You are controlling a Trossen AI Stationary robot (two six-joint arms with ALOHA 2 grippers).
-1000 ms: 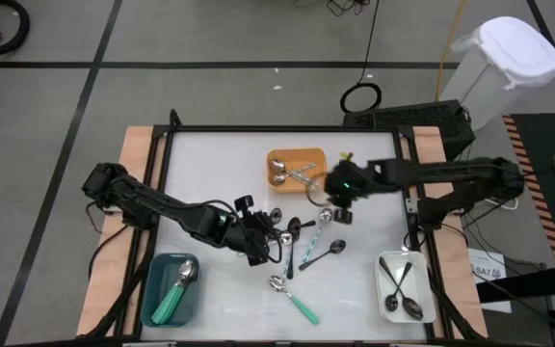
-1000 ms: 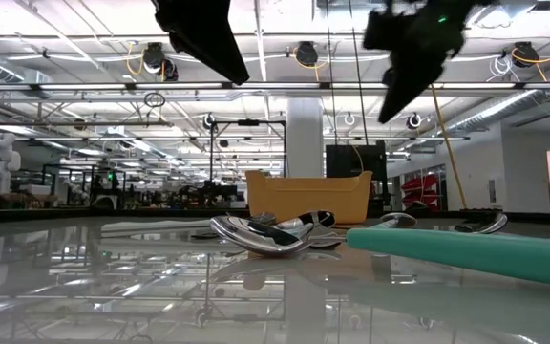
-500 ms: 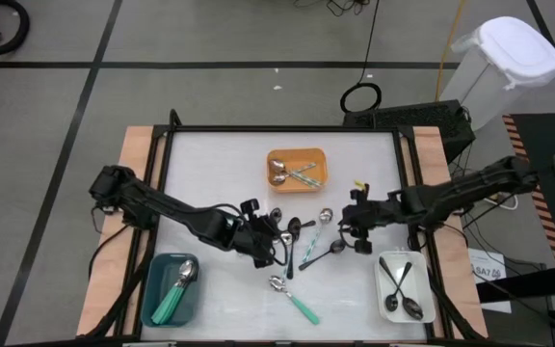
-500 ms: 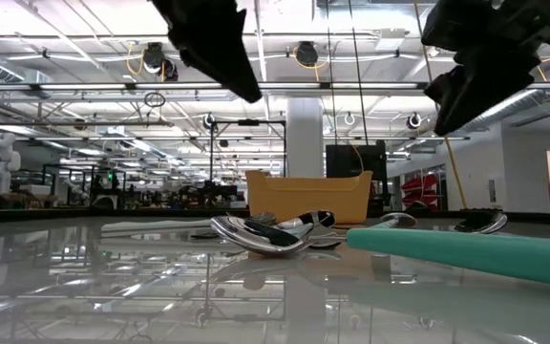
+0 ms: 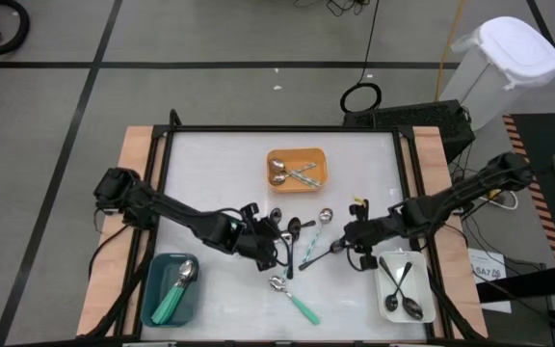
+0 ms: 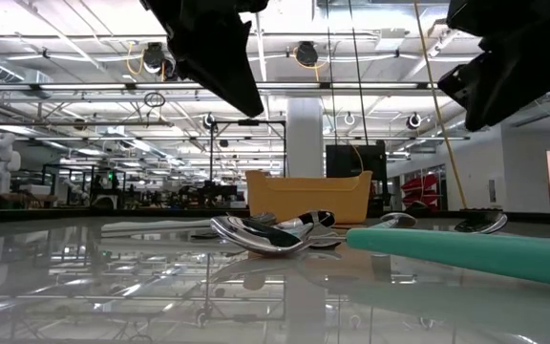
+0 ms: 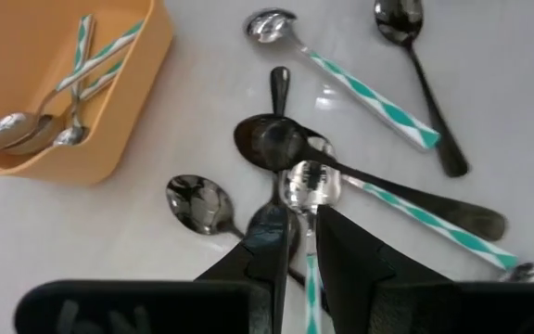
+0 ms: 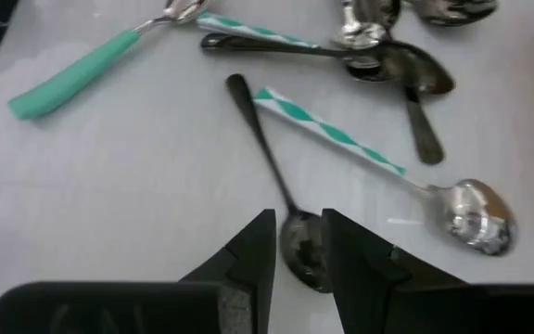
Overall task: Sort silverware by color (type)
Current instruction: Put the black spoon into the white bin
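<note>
Silverware (image 5: 302,246) between both end effectors

Left tool (image 5: 276,248) low mid-table, fingers narrowly parted; right tool (image 5: 352,241) likewise, facing it.

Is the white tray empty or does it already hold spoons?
Not empty: the white tray holds two black spoons, lying inside it in the high view.

Overhead, table-level, two close wrist views
</note>
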